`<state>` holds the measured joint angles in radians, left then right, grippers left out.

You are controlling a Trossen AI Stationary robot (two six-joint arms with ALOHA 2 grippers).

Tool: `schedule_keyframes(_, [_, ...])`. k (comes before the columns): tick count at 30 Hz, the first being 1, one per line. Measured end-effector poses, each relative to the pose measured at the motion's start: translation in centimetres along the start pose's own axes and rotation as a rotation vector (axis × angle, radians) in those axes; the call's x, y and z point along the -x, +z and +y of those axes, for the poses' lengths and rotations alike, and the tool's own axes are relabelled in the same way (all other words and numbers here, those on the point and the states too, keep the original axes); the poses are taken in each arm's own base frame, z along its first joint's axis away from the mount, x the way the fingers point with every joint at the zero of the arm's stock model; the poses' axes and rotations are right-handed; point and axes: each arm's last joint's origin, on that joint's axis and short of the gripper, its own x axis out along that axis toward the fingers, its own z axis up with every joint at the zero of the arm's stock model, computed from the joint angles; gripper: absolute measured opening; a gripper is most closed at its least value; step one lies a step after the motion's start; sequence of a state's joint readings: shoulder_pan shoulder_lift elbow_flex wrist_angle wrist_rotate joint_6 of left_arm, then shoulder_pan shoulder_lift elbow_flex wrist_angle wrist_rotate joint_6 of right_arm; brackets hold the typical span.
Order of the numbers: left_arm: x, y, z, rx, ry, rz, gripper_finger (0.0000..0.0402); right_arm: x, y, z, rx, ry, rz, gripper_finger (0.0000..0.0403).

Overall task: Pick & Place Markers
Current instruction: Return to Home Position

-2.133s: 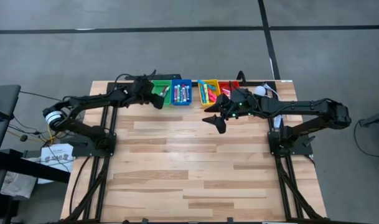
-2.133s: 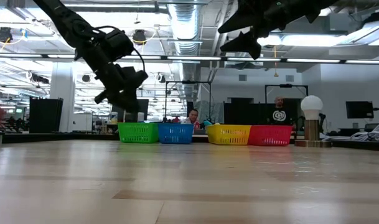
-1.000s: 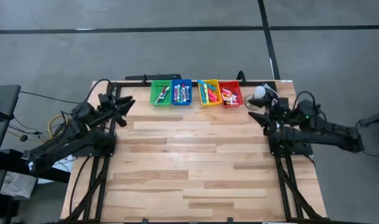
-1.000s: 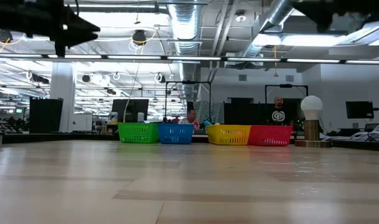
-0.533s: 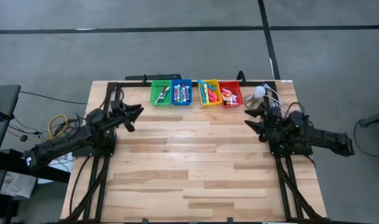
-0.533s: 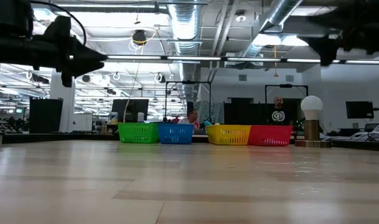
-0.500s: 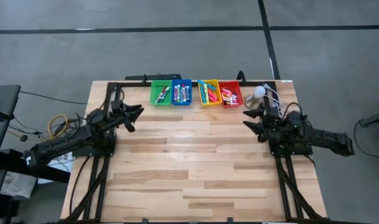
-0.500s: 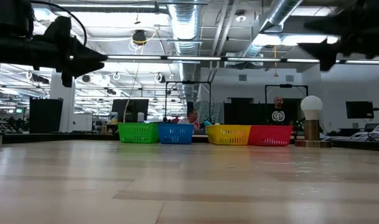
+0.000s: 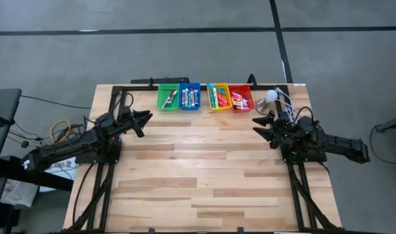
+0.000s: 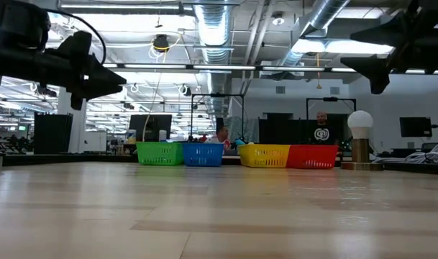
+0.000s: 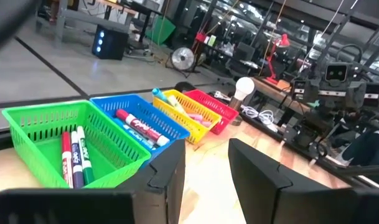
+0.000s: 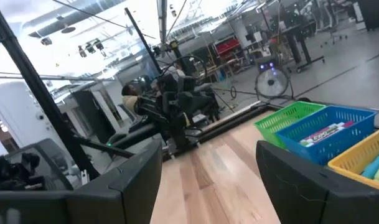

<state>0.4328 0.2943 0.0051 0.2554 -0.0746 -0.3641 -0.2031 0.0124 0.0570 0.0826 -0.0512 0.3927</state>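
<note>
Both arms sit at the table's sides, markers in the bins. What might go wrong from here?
The right end effector, open, hangs close to the white bulb and its cord; a swing that way might snag them. The left end effector is open too, and loose cables lie off the table by that arm; folding back might catch them.

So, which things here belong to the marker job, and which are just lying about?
Belong to the job: the markers, lying in the green basket, blue basket, yellow basket and red basket; the left gripper and right gripper, both empty, jaws open.
Just lying about: the white bulb lamp at the table corner; the cables beside the table; the fan in the room.
</note>
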Motion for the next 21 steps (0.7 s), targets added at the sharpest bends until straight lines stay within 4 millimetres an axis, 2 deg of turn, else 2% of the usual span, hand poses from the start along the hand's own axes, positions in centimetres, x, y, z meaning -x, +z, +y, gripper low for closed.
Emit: schedule_keyframes(21, [-0.10, -0.08, 0.03, -0.001, 0.004, 0.009, 0.0122, 0.00, 0.00, 0.00, 0.000, 0.000, 0.000, 0.0249])
